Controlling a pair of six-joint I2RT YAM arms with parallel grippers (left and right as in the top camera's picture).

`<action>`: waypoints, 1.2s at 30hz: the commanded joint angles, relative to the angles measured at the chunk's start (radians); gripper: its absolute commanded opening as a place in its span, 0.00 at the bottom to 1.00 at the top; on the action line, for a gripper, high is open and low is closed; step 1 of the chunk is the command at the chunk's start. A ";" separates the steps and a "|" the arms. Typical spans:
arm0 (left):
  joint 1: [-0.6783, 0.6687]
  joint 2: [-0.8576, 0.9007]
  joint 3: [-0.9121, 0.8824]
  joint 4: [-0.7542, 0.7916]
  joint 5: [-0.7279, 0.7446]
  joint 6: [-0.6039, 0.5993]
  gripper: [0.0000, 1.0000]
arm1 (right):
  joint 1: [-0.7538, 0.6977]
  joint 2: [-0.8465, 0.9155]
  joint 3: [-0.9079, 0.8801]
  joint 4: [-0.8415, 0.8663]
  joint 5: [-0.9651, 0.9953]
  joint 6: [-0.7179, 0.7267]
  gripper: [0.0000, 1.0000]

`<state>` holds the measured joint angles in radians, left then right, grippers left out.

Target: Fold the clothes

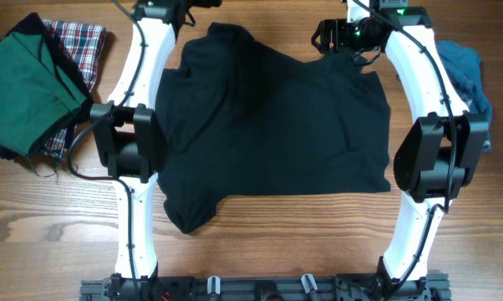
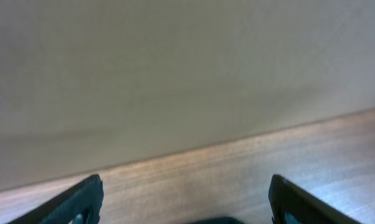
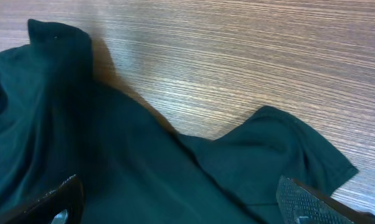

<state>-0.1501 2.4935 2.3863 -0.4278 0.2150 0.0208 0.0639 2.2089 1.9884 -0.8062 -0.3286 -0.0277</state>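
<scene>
From overhead: shows the black shirt (image 1: 276, 125) lying open in the middle of the tabletop (image 1: 51, 217), bunched up at its lower left corner; shows the left end effector (image 1: 162, 8) at the top edge, off the shirt, and the right end effector (image 1: 333, 35) at the upper right, just by a sleeve (image 1: 364, 79); shows a green cloth (image 1: 22, 84) and a checked cloth (image 1: 80, 42) piled at the left edge, and a blue cloth (image 1: 464, 71) at the right edge.

From the left wrist: shows the left end effector (image 2: 187, 208) spread wide, holding nothing; only bare wood and a pale wall (image 2: 175, 62) ahead, no shirt; could close on air if lowered from here.

From the right wrist: shows the right end effector (image 3: 181, 211) spread wide too, nothing held; shirt lying under it, sleeve at the lower right of the frame; could pinch two layers where the cloth is bumpy, or just a thin edge that slips out; could drag the whole shirt crooked if pulled from one side alone; could bump the blue cloth close by.
</scene>
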 commanded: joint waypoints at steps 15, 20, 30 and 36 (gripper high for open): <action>0.003 0.146 0.018 0.004 0.005 -0.026 0.89 | 0.011 0.010 0.012 -0.036 -0.082 0.019 1.00; -0.008 0.159 0.018 0.015 0.006 -0.025 0.85 | 0.011 0.010 0.012 -0.026 -0.074 0.019 0.99; -0.040 0.201 0.018 -0.051 0.001 0.002 0.78 | 0.011 0.010 0.012 -0.051 -0.062 0.000 0.99; -0.037 0.226 0.018 -0.043 -0.012 0.002 0.78 | 0.011 0.010 0.012 -0.063 -0.052 -0.025 0.99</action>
<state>-0.1898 2.6904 2.3959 -0.4751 0.2146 0.0032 0.0696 2.2089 1.9884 -0.8684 -0.3988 -0.0296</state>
